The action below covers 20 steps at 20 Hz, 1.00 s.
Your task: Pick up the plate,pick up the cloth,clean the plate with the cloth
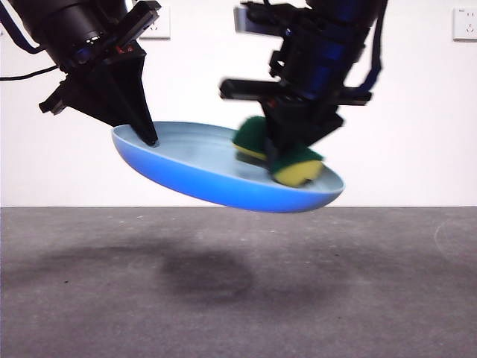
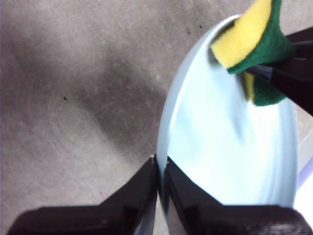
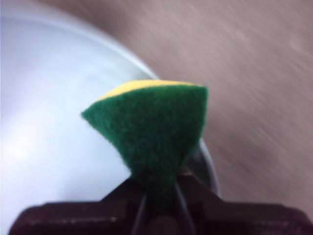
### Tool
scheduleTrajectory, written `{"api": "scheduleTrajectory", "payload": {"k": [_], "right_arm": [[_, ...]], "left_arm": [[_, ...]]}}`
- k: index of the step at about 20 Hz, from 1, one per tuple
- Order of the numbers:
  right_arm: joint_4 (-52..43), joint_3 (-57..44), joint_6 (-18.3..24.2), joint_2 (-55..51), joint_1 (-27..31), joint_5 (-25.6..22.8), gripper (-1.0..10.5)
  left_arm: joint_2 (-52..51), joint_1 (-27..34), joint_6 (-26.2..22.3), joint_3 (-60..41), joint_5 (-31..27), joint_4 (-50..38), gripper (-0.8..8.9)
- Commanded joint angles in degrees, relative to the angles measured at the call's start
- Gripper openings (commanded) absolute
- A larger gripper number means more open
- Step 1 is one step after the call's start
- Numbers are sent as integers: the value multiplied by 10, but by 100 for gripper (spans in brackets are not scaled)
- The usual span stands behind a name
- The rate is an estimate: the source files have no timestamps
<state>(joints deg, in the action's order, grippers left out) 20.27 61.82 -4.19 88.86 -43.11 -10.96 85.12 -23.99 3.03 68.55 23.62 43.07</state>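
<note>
The wiping step is in hand. The left claw point(image 1: 149, 138) is closed tight on the rim of the plate point(image 1: 201, 160) and holds it tilted in the air, well above the surface point(image 1: 238, 298), its far side sagging lower than the gripped edge. The right claw point(image 1: 287, 153) is pinched hard on the sponge point(image 1: 298, 168), squeezing its middle so both ends flare out. The sponge sits inside the plate, at the rim opposite the left claw, and appears to press on the inner face.

As I judge it, the next move calls for dragging the sponge back across the plate toward the left claw, keeping light downward pressure so the single-edge grip does not let the plate tip or slip.

Whether the yellow foam or the green layer meets the plate is unclear: the front view shows yellow lowest, but the contact patch is hidden by the rim. The right wrist view is blurred, and the sponge covers its jaw tips. Both arms are cut off above.
</note>
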Motion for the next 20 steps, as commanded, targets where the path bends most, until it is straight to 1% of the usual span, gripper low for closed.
{"api": "scheduleTrajectory", "payload": {"k": [1,2,3,5,8,10,11,12,13,15,16,18,20], "right_arm": [[-43,-6,-20,7,2,103,-16],[-57,-6,-28,7,-1,142,-16],[-61,-6,-29,8,-6,157,-16],[-61,-6,-28,7,-20,173,-16],[-56,-6,-28,7,-38,221,-16],[-35,-6,-24,7,-52,224,-16],[-17,-6,-21,7,-58,223,-16],[4,-6,-21,7,-62,208,-16],[26,-6,-21,7,-66,181,-16],[56,-6,-17,3,-69,113,-16],[59,-6,-17,-2,-69,89,-16],[56,-6,-17,-22,-70,89,-16],[56,-6,-17,-48,-70,88,-16]], "left_arm": [[-1,-5,-18,1,39,-7,-8],[-1,-5,-17,1,39,-15,-8],[-1,-4,-16,1,37,-22,-8],[-1,-4,-14,1,36,-38,-8],[-1,-4,2,1,34,-68,-8],[-1,-3,5,1,31,-89,-8],[-1,-3,5,1,20,-96,-8],[-1,-2,4,1,0,-101,-8],[-1,-2,4,1,-32,-102,-8],[-1,-2,-2,1,-120,-101,-8],[0,-2,-6,1,-154,-101,-8],[7,-2,-31,1,-186,-101,-8],[29,1,-37,1,-217,-104,-8]]}}
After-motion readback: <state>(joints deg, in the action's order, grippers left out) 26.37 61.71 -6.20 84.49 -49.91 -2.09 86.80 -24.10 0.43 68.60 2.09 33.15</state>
